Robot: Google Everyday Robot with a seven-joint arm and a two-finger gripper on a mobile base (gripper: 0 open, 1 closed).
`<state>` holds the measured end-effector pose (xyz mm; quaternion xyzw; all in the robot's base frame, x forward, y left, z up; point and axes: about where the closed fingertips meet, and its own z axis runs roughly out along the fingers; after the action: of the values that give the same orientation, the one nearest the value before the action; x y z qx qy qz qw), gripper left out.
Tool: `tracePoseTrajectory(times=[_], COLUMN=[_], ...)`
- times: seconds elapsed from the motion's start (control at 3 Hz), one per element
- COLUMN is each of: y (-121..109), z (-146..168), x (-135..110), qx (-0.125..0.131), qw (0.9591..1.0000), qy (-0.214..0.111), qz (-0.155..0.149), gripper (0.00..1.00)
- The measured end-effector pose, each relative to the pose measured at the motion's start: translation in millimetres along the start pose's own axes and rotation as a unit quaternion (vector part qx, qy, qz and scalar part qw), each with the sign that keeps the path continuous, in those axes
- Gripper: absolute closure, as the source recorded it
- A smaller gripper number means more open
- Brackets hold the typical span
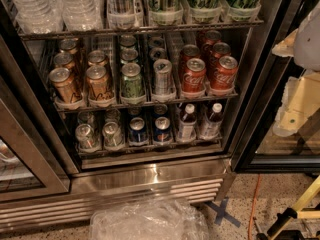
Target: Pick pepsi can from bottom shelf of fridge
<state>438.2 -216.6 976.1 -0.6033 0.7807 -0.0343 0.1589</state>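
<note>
The fridge (pixel 150 176) stands open in front of me. On the bottom shelf (pixel 150 148) two dark blue pepsi cans stand side by side in the middle lanes, one on the left (pixel 137 129) and one on the right (pixel 162 128). Two silver cans (pixel 99 134) stand to their left and two small bottles (pixel 198 121) to their right. My gripper (pixel 296 109), white and cream, hangs at the right edge of the view in front of the glass door. It is outside the fridge, well to the right of the pepsi cans and a little higher.
The tier above holds gold, green, silver and red Coca-Cola cans (pixel 193 76). The dark-framed glass door (pixel 260 109) stands open at the right. A crumpled clear plastic bag (pixel 150 221) lies on the floor below the base grille. A yellow pole (pixel 300 209) and an orange cable (pixel 252 204) are at bottom right.
</note>
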Motion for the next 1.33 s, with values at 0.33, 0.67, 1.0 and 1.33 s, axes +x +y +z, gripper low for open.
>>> tracePoseTrajectory(times=[0.33, 0.67, 1.0, 1.33], y=[1, 9, 19, 29], z=[2, 19, 45, 73], x=[-2, -10, -20, -33], qx=[-0.001, -0.008, -0.020, -0.050], qw=[1.0000, 0.9996, 0.9971, 0.9907], qy=[-0.003, -0.027, -0.066, -0.113], qz=[-0.001, 0.007, 0.032, 0.058], gripper=[0.00, 0.00, 0.00, 0.00])
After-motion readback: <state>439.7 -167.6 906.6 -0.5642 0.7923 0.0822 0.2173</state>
